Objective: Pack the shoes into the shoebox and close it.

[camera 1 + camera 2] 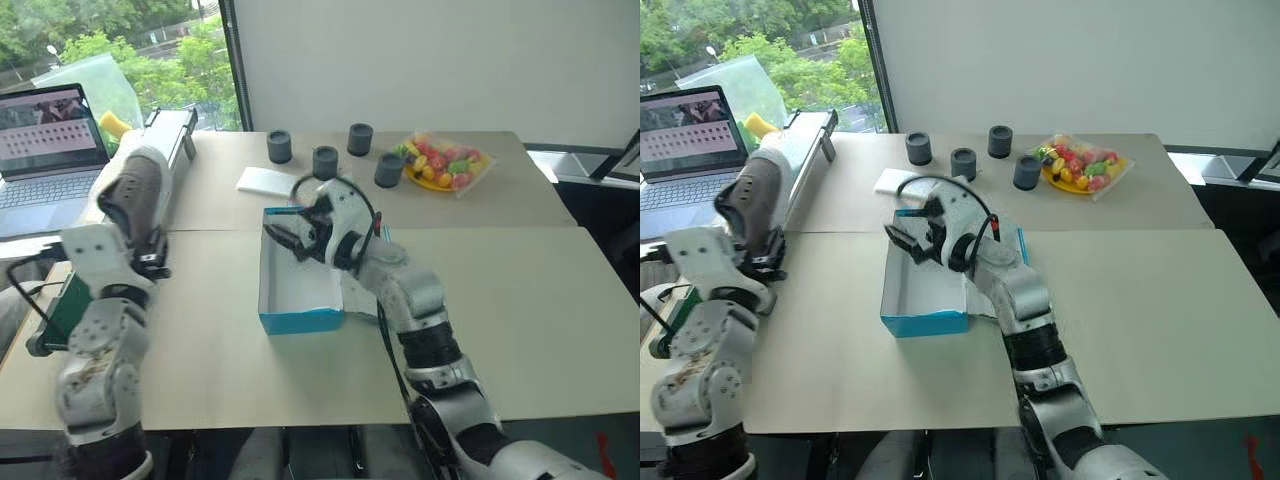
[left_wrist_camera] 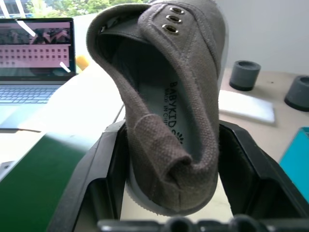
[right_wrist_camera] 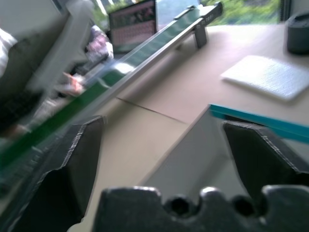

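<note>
1. At far left, a laptop (image 1: pixel 45 150) sat open by the window, apart from the work.
2. The left gripper (image 2: pixel 169 193) was clamped on the heel of one grey-brown shoe (image 1: pixel 135 190), toe pointing up and away; gripping it by the heel would let the toe go into the box first. The shoe was raised off the table (image 1: pixel 500 300), well to the left of the box.
3. A long green-edged rail (image 1: pixel 175 140) lay behind the shoe along the table's left side.
4. At centre, the blue shoebox (image 1: pixel 300 320) stood open, its white inside showing no shoe yet, so packing appeared barely begun.
5. The right gripper (image 1: pixel 285 235) hung over the box's far rim with fingers spread wide, holding nothing, seemingly placed to steady the box or receive the shoe.
6. Behind lay a flat white pad (image 1: pixel 265 181) and four dark cups (image 1: pixel 325 161).
7. At right rear sat a plate of bright toy fruit (image 1: pixel 445 163).
</note>
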You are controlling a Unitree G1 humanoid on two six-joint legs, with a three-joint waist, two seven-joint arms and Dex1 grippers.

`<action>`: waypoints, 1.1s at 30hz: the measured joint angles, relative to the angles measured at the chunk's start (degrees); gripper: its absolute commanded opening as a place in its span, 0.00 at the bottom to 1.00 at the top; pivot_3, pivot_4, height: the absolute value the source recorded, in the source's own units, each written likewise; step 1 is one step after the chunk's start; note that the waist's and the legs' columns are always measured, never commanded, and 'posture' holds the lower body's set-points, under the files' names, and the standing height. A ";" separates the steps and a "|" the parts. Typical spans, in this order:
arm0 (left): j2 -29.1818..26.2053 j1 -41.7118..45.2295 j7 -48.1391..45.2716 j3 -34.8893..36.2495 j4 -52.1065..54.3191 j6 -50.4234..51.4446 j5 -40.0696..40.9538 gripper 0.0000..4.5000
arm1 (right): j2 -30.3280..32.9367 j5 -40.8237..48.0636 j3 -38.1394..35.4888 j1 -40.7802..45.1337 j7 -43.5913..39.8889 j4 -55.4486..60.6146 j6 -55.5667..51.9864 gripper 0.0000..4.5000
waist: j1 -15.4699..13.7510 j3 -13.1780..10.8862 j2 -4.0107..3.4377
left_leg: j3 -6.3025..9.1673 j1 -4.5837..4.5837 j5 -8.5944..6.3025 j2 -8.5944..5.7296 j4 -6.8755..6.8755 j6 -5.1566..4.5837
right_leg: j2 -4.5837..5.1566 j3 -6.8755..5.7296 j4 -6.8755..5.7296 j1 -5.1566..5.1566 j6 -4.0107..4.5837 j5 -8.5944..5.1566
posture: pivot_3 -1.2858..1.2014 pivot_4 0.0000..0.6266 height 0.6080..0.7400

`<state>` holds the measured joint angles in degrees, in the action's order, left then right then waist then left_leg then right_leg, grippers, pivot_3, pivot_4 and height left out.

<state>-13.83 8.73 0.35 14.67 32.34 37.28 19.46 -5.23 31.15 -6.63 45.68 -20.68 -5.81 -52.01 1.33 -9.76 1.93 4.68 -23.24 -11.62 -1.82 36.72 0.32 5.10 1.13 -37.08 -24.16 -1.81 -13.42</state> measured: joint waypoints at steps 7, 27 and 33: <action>2.03 -0.62 -1.59 -11.76 2.05 0.76 -0.78 0.52 | 0.00 18.26 -12.99 5.74 5.41 -8.71 -16.23 1.00 | 0.87 -0.03 -0.09 | -0.28 0.01 -0.03 0.00 -0.03 -0.06 | -0.14 0.10 -0.04 -0.11 0.04 -0.02 | 0.52 0.24 0.93; 3.07 2.13 -3.47 -14.74 1.79 1.84 -1.39 0.52 | -0.23 21.31 -11.66 9.06 13.12 -14.68 -9.04 0.85 | 1.07 -0.03 -0.09 | -0.43 -0.06 -0.02 -0.02 0.01 -0.07 | -0.15 0.10 -0.03 -0.08 0.01 -0.03 | 0.52 0.24 0.93; 3.04 2.10 -3.58 -14.50 1.78 1.71 -1.59 0.52 | -0.22 21.37 -11.50 9.05 13.98 -14.72 -7.38 0.40 | 1.08 -0.04 -0.09 | -0.43 -0.05 -0.02 -0.01 0.01 -0.07 | -0.15 0.10 -0.03 -0.08 0.01 -0.03 | 0.52 0.24 0.93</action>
<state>-10.79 10.84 -3.23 0.17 34.12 38.99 17.88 -5.46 52.52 -18.13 54.73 -6.70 -20.53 -59.38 2.42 -9.80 1.84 4.25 -23.29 -11.64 -1.82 36.73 0.25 4.95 1.22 -37.11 -24.24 -1.80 -13.45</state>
